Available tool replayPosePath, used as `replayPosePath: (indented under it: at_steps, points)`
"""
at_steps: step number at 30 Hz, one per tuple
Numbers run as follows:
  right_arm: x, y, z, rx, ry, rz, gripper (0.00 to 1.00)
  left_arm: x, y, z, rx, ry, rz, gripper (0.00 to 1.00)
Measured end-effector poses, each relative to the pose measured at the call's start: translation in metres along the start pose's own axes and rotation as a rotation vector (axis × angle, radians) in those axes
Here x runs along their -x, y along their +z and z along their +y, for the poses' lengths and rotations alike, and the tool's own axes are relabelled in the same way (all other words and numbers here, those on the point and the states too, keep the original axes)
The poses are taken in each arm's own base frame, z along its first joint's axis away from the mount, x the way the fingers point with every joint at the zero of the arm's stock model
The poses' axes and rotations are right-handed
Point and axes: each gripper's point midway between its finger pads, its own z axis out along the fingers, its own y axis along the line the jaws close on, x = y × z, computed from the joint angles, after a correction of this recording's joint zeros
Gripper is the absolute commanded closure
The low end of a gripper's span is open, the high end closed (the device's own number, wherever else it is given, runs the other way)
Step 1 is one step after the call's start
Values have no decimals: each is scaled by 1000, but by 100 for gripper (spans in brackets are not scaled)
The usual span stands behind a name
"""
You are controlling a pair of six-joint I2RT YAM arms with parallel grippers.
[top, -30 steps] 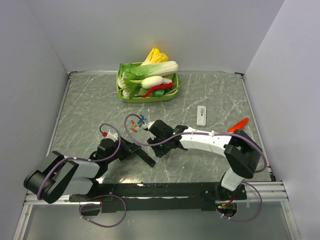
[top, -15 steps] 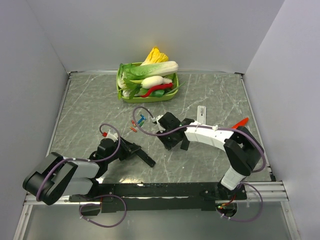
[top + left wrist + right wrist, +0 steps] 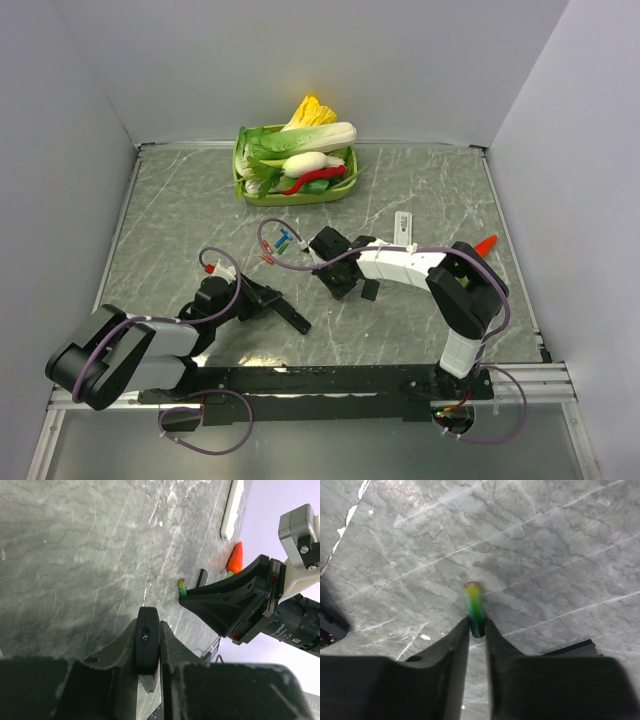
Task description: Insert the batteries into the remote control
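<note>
right tool [image 3: 477, 626]: clamped on the tail end of a green-yellow battery [image 3: 473, 602]; most of it sticks out past the tips, over bare tabletop [image 3: 170, 220]
left tool [image 3: 262, 300]: closed on the black remote [image 3: 296, 319], gripped by its broad faces, at 8 o'clock of the right tool
spare batteries [image 3: 282, 240]: loose at 10 o'clock of the right tool
risk: the short grip may let the battery pivot or pop out when pressed into the bay; the cable [image 3: 262, 237] loop could sweep the spares
room: open marble at 5 and 6 o'clock; white remote [image 3: 403, 229] at 2 and basket [image 3: 245, 190] at 12, both well apart
</note>
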Motion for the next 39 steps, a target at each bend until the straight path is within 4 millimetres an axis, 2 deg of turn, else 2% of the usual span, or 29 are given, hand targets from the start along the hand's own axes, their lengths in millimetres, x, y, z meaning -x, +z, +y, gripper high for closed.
replayPosePath:
  at_steps: [2, 8, 12, 16, 23, 32, 39]
  points:
    - [0, 0, 0, 0, -1, 1, 100, 0, 0, 0, 0, 0, -1, 99]
    - [-4, -4, 10, 17, -19, 13, 100, 3, 0, -2, -6, -6, -8, 99]
    - [-7, -18, 32, 85, -35, 16, 100, 5, 1, -3, -12, -9, -15, 99]
    - [3, -35, 60, 171, -52, -2, 100, 5, 1, -1, -9, -11, -14, 99]
    - [7, -47, 93, 270, -88, -7, 100, 6, 1, -4, -21, -17, -17, 99]
    - [-1, -51, 106, 317, -104, 25, 100, 5, 1, -6, -26, -28, -12, 99]
    - [1, -52, 109, 327, -105, 26, 100, 5, 1, -10, -45, -27, -10, 99]
